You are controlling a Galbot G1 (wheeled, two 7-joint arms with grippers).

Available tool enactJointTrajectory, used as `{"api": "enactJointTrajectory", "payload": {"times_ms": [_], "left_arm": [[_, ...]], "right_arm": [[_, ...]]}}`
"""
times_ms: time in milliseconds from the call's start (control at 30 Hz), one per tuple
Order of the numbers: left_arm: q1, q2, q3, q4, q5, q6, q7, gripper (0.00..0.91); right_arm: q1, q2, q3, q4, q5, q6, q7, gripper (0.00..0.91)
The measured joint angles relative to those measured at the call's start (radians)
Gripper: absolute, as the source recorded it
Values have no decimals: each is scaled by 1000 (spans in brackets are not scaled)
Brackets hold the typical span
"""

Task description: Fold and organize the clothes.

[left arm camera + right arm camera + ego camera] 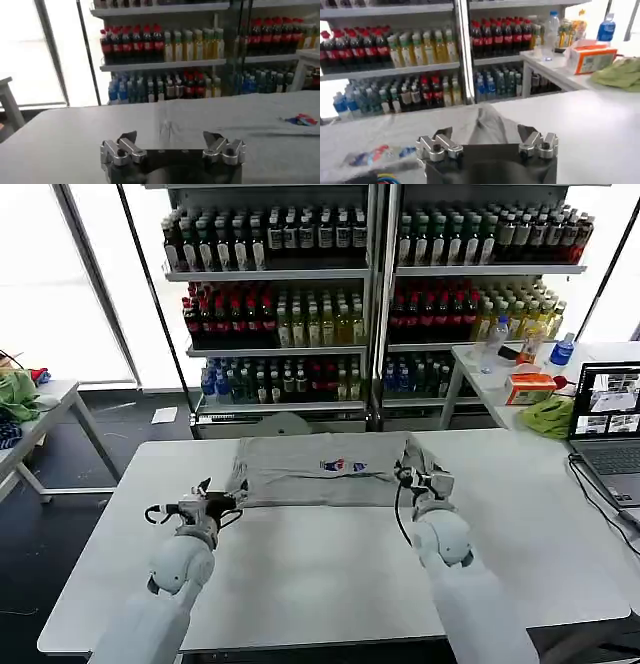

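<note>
A light grey T-shirt (310,469) with a small multicolour chest print (345,466) lies spread across the far half of the white table (320,574). My left gripper (222,496) sits at the shirt's left edge, open and holding nothing. In the left wrist view the left gripper (170,136) has its fingers wide apart over grey cloth (200,117), and the print (301,119) lies far off to one side. My right gripper (418,471) is at the shirt's right edge, also open. Ahead of the right gripper (485,132) a raised fold of the shirt (487,117) stands up.
An open laptop (608,414) with its cable sits at the table's right edge. A second table behind it holds a bright green cloth (548,416), an orange box (530,387) and bottles. Shelves of bottles (290,324) stand beyond. A side table (40,409) is at far left.
</note>
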Motion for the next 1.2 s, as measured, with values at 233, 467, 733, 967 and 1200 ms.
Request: {"api": "enactJointTrajectory", "payload": {"times_ms": [233,467,733,967,1200], "left_arm": [[19,-18,3,-3,17,0,9,907],[28,-21,1,9,26,0,17,907],[26,-15,-3,21,26,2,18,907],[13,-15,-4,41,15,3,18,907],[2,-17,-4,65,11,3,17,907]], "right_arm": [[-73,-34,18,48,-6,-9,0,907],[-98,-38,23,56,-7,-11,-1,907],[-91,-30,19,35,-18,-20,3,907],[-70,-24,13,7,-26,-22,0,907],[-52,-13,11,-24,-27,-22,-9,907]]}}
